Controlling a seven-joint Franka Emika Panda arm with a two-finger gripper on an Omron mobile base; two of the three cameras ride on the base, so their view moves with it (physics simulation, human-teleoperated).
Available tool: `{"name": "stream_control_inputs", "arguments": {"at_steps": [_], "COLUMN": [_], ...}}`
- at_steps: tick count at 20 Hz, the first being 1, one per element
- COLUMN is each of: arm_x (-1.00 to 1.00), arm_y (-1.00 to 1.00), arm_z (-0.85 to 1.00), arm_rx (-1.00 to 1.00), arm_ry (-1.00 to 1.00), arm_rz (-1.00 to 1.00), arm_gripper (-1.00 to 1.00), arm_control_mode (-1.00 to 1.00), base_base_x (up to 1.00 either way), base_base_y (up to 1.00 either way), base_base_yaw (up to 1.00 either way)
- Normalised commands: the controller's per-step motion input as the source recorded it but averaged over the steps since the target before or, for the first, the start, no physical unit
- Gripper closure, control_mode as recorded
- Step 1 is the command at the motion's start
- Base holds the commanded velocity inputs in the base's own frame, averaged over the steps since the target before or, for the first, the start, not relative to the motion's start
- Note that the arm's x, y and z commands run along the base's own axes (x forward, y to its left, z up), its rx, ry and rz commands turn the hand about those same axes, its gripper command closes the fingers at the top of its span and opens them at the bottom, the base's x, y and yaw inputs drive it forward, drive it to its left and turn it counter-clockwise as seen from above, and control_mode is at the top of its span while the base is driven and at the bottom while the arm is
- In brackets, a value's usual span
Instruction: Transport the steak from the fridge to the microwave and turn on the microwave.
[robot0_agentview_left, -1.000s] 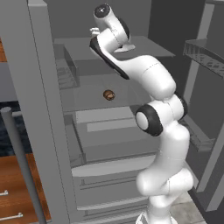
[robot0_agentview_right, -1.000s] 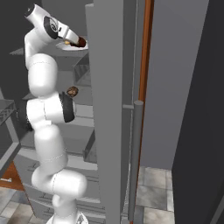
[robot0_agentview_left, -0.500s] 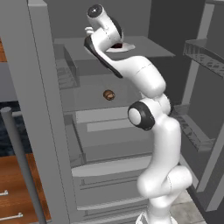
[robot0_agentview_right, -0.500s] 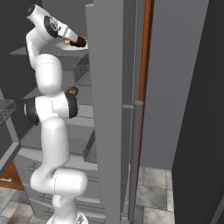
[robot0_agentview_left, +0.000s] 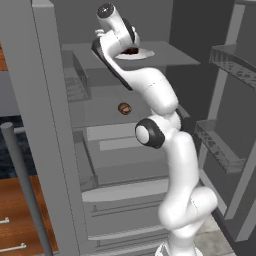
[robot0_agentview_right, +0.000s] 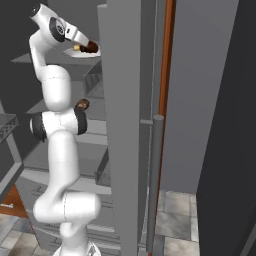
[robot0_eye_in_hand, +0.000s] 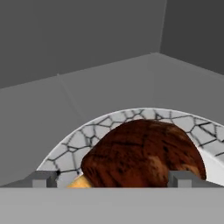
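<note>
The steak (robot0_eye_in_hand: 144, 153) is a brown lump on a white plate (robot0_eye_in_hand: 87, 135) with a cracked-pattern rim. It sits on the top shelf of the open fridge (robot0_agentview_left: 170, 57). My gripper (robot0_eye_in_hand: 113, 180) is open, right at the near side of the steak, with one fingertip (robot0_eye_in_hand: 43, 179) to its left and the other in front of its right part. From the base, the steak (robot0_agentview_left: 131, 50) (robot0_agentview_right: 90, 47) and plate (robot0_agentview_left: 140, 55) (robot0_agentview_right: 80, 54) lie just past my gripper (robot0_agentview_left: 125, 48) (robot0_agentview_right: 84, 44), high up. The microwave is out of view.
A small brown item (robot0_agentview_left: 124, 108) (robot0_agentview_right: 81, 105) lies on the shelf below. Pale drawers (robot0_agentview_left: 125, 190) fill the lower fridge. The open door (robot0_agentview_right: 125, 125) with its bar handle (robot0_agentview_right: 152, 175) stands close on one side; wire door racks (robot0_agentview_left: 217, 147) project on the right.
The arm's elbow and upper links have swung left, and the hand has drawn back slightly, uncovering more of the plate. The steak and plate have not moved.
</note>
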Motion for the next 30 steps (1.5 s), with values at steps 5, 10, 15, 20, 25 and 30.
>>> {"name": "stream_control_inputs", "arguments": {"at_steps": [5,10,15,20,25,30], "arm_x": [0.00,0.00,0.00,0.00,0.00,0.02], "arm_y": [0.00,-0.05,-0.11,-0.10,-0.07,-0.12], "arm_z": [-0.01,-0.04,-0.07,-0.12,-0.24,-0.16], "arm_rx": [0.00,0.00,0.00,0.00,0.00,0.00], "arm_ry": [0.00,0.00,0.00,0.00,0.00,0.00], "arm_rz": [0.00,-0.01,0.00,0.00,-0.03,-0.09], "arm_gripper": [-1.00,-1.00,-1.00,-1.00,-1.00,-1.00], "arm_control_mode": [-1.00,-1.00,-1.00,-1.00,-1.00,-1.00], "base_base_x": [0.00,0.00,0.00,0.00,0.00,0.00], "base_base_y": [0.00,0.00,0.00,0.00,0.00,0.00], "base_base_yaw": [0.00,0.00,0.00,0.00,0.00,0.00]}}
